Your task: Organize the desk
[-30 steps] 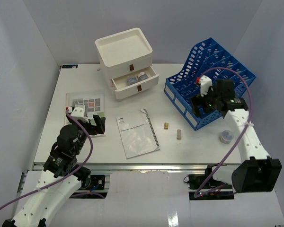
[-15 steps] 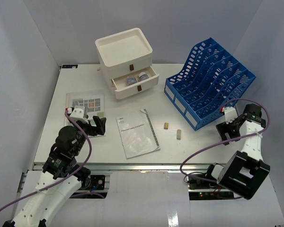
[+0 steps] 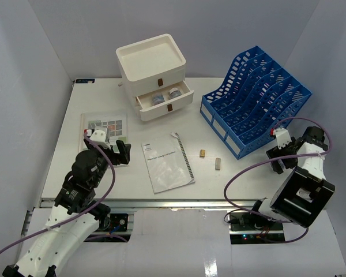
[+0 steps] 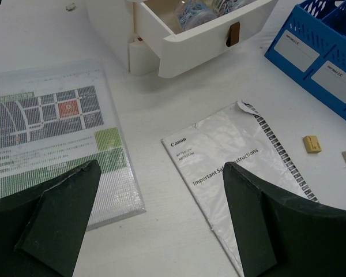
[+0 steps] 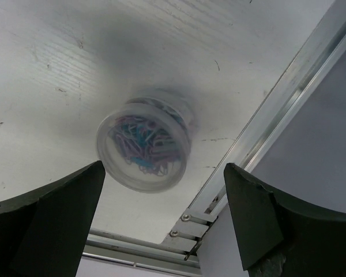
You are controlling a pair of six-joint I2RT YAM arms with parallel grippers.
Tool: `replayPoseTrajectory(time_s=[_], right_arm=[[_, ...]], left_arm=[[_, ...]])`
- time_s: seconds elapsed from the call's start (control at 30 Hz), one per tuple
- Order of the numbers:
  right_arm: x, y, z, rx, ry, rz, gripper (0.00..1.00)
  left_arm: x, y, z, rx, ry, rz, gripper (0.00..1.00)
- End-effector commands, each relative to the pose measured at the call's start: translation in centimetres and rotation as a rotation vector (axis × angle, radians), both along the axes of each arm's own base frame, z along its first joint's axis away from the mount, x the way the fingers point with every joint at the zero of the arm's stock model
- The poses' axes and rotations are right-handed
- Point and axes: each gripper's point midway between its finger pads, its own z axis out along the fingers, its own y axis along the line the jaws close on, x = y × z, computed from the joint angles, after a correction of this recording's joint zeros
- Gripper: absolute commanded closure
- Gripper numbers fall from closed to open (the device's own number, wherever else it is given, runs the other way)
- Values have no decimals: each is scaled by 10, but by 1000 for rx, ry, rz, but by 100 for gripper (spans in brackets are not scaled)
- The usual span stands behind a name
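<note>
Desk (image 3: 92,104) tidying is only partly done, as we judge it: the wide white top fills the middle of the overhead view, and loose things lie scattered across it. Our right gripper (image 5: 164,170) hangs over a small clear tub of paper clips (image 5: 143,151), its jaws spread wide to either side of the lid and touching nothing. The tub sits on the desk close to the metal rail (image 5: 262,138) at the front right edge and looks a little blurred, so we cannot tell how high above it we are. We take that wide stance as room to drop around the tub. Our left gripper (image 4: 160,173) is also spread and empty, poised over the strip of desk between the laminated sheet (image 4: 52,133) on one side and the manual (image 4: 236,167) on the other, so either paper is within reach. At the back, the white drawer box (image 3: 153,63) has one drawer (image 3: 167,104) pulled out with small clear tubs inside. We read that drawer as the home for small items such as the tub and the two little blocks (image 3: 202,153) lying between the manual and the blue file rack (image 3: 254,101). The rack's upright slots would suit the flat papers
</note>
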Motion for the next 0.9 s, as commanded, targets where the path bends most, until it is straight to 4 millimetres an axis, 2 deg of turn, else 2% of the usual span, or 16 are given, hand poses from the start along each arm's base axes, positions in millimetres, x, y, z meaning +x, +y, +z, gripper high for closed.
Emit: replayPoseTrajectory(time_s=[0.0,0.1,0.2,0.33,0.4,0.43,0.5,0.6,0.63,0.87], right_arm=[[6,2,-23,17,-6,49,9],[5,6,-33,40,5,55,4],[6,11,-40,64,12,69,7],[6,12,-46,58,1,90,21],[5,12,-48,52,2,98,32],[5,12,-48,49,0,101,33],[6,11,-48,40,-10,103,29],[11,11,-45,42,-29,99,7],[13,11,-44,46,-36,99,5],[32,18,-34,101,-80,117,10]], left_arm=[[3,-1,-1,0,4,1,2],[4,-3,-2,-4,7,-5,2],[4,-9,-3,-10,10,-33,2],[3,-20,-1,-25,8,-93,2],[3,-26,-3,-31,15,-122,2],[3,-29,-3,-35,19,-137,2],[2,-37,-5,-44,35,-176,2],[0,-47,-8,-54,65,-224,2],[-1,-51,-9,-64,73,-239,2],[-7,-62,-10,-125,105,-287,2]])
